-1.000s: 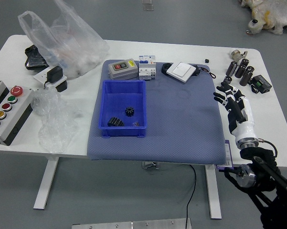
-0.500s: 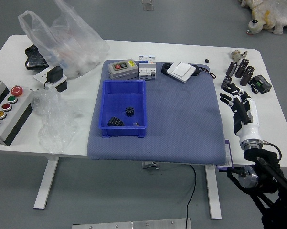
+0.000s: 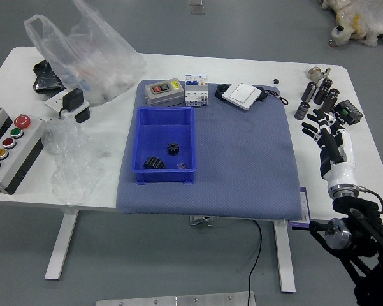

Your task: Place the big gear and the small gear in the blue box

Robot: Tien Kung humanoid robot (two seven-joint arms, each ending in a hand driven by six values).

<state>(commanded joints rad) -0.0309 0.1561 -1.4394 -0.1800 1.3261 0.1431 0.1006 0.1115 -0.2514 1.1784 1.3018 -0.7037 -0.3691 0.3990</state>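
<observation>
The blue box (image 3: 164, 116) rests on the grey-blue mat, left of its middle. Inside it, toward the near left corner, lies the big black gear (image 3: 154, 163). The small black gear (image 3: 173, 149) is also inside, a little farther back and to the right. A small metallic piece lies near the box's near right corner. My right hand (image 3: 320, 126) is over the table's right side, beyond the mat's edge, with fingers spread and nothing held. The left arm is out of view.
Behind the box stand a grey switch box (image 3: 164, 93) and white-blue blocks (image 3: 196, 95); a white device (image 3: 243, 95) lies to their right. Several dark cylinders (image 3: 322, 91) stand near my right hand. Plastic bags and a button panel (image 3: 13, 146) are at the left.
My right hand has moved to the right, away from the mat. The box and both gears have stayed where they were.
</observation>
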